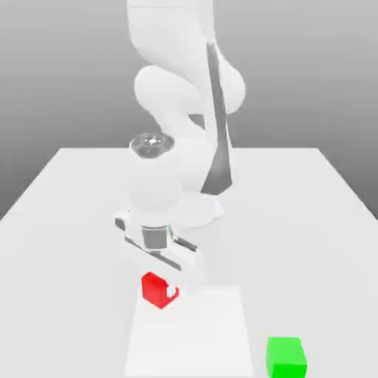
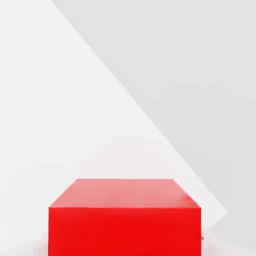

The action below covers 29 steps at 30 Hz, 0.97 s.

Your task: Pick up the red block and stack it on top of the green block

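Note:
The red block (image 1: 153, 286) is a small cube near the table's front, toward the exterior view's left of centre. My gripper (image 1: 159, 289) comes down on it from above and is shut on it, with one white fingertip (image 1: 172, 291) pressed against the side facing the exterior view's right. In the hand view the red block (image 2: 125, 220) looms very close, its top face and one side showing. The green block (image 1: 286, 356) stands alone on the table, toward the exterior view's right and nearer the front edge, well apart from the gripper.
The white table (image 1: 66, 221) stretches around both cubes. A lighter rectangular patch (image 1: 188, 336) lies on it between the red and green blocks. The arm's base (image 1: 199, 210) rises behind the gripper.

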Tool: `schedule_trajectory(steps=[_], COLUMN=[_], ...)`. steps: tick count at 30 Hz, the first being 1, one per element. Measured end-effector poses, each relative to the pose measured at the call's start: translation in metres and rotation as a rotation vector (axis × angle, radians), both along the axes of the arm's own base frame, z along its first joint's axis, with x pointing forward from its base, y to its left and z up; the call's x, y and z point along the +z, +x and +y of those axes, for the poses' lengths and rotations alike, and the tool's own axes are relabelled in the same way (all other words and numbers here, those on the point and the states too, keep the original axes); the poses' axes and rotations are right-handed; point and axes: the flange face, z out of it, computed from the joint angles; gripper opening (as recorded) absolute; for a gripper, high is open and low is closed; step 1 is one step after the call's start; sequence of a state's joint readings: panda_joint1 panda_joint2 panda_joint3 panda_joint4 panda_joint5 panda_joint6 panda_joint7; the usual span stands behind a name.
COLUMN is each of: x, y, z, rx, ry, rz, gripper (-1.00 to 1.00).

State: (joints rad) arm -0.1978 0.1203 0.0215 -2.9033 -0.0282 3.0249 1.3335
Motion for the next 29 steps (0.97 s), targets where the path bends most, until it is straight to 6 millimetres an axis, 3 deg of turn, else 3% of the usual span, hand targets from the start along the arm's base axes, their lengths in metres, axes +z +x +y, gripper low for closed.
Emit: schedule_trajectory(steps=[6,8,14,20,22,25,26,29], x=[0.046,0.054,0.07,0.084,0.078,0.041,0.03,0.03], y=[0.001,0.02,0.088,0.139,0.149,0.152,0.151,0.151], z=[0.002,0.016,0.092,0.178,0.2,0.206,0.207,0.207], rx=[0.014,0.129,0.599,1.047,1.147,1.177,1.179,1.179], ry=[0.0,0.001,0.003,0.002,0.001,0.0,0.0,0.0], rz=[0.0,0.0,0.001,0.001,0.002,0.002,0.002,0.002], gripper=[-1.0,-1.0,-1.0,-1.0,-1.0,-1.0,1.0,1.0])
